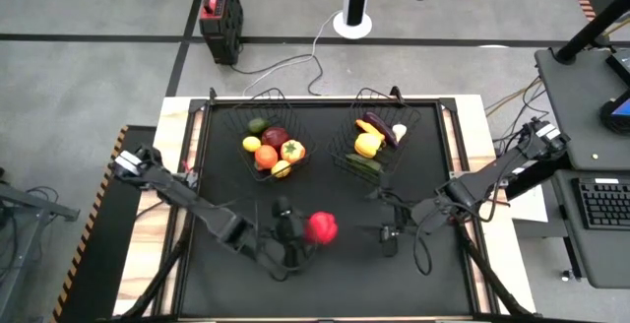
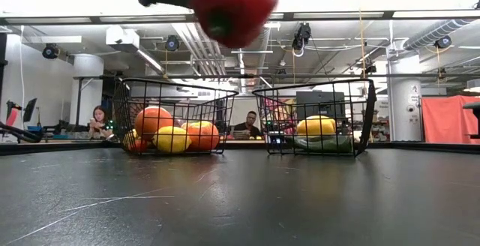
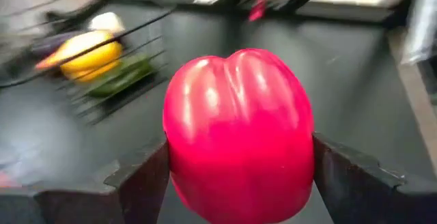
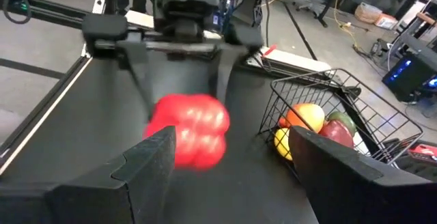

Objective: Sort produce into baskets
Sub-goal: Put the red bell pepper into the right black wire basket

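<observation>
My left gripper point(image 1: 313, 230) is shut on a red bell pepper point(image 1: 322, 227) above the near middle of the black table; in the low view the pepper point(image 2: 236, 6) hangs well above the tabletop. My right gripper point(image 1: 390, 236) hovers open and empty to the pepper's right, and from its wrist view the pepper point(image 4: 188, 130) shows ahead of it. Two black wire baskets stand on the far half. The left basket point(image 1: 258, 106) holds red, orange, yellow and green produce. The right basket point(image 1: 413, 118) holds an eggplant, a yellow pepper, a cucumber and garlic. My left gripper pinches the red pepper by two opposite sides point(image 3: 179, 157), one finger point(image 3: 140, 179) on each side. The fingers reach it from the table's left, slanting down. The pepper is lifted clear of the table, its lobed end point(image 3: 235, 63) pointing away from the gripper.
Bare black table surface point(image 1: 423, 284) lies between the grippers and the near edge, and also between the pepper and the baskets. Behind the table are a red and black case point(image 1: 220, 6), cables and a white pole base point(image 1: 352, 18). People sit in the room beyond point(image 2: 99, 118).
</observation>
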Robot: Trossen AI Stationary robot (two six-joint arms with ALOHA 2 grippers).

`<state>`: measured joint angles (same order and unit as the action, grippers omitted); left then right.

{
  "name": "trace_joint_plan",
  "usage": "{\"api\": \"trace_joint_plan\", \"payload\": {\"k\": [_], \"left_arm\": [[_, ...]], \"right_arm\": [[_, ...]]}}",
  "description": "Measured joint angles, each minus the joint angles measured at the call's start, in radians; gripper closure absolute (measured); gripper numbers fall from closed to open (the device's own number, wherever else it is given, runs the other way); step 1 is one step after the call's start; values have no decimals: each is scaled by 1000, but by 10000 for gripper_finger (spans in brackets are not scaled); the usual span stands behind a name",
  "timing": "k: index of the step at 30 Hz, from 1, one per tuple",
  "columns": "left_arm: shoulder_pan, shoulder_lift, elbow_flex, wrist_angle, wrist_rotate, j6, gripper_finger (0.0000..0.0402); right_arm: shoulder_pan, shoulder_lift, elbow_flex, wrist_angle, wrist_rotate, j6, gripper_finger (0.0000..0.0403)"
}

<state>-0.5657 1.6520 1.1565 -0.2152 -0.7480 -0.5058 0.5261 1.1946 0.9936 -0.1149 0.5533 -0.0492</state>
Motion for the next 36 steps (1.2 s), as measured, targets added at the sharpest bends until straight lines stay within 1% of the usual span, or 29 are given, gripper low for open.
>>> {"api": "trace_joint_plan", "payload": {"k": [4,7,9,12,15,18,20,22,27,29,32,36], "left_arm": [[42,-1,-108,363,149,121,104],[61,-4,-181,585,191,137,104],[68,-4,-233,747,206,125,104],[84,-5,-327,1037,262,86,104],[98,-5,-430,1299,270,-5,104],[101,-5,-515,1475,266,-88,104],[99,-5,-550,1544,267,-116,104],[99,-5,-567,1576,267,-119,104],[99,-3,-570,1584,266,-105,104],[100,-3,-569,1584,266,-105,104],[100,-2,-577,1584,266,-104,104],[103,-2,-584,1582,260,-103,104]], "right_arm": [[2,0,0,-4,0,3,129],[19,-1,2,-9,0,-21,129],[35,-1,11,-8,0,-42,129],[57,-2,20,-6,16,-75,129],[78,0,21,-7,79,-99,129],[92,4,26,-3,143,-106,129],[92,10,27,2,167,-109,129],[88,23,27,12,183,-118,129],[70,77,27,61,182,-138,128],[58,89,35,68,176,-74,123],[39,93,63,46,146,1,98],[38,93,80,44,135,-33,56]]}}
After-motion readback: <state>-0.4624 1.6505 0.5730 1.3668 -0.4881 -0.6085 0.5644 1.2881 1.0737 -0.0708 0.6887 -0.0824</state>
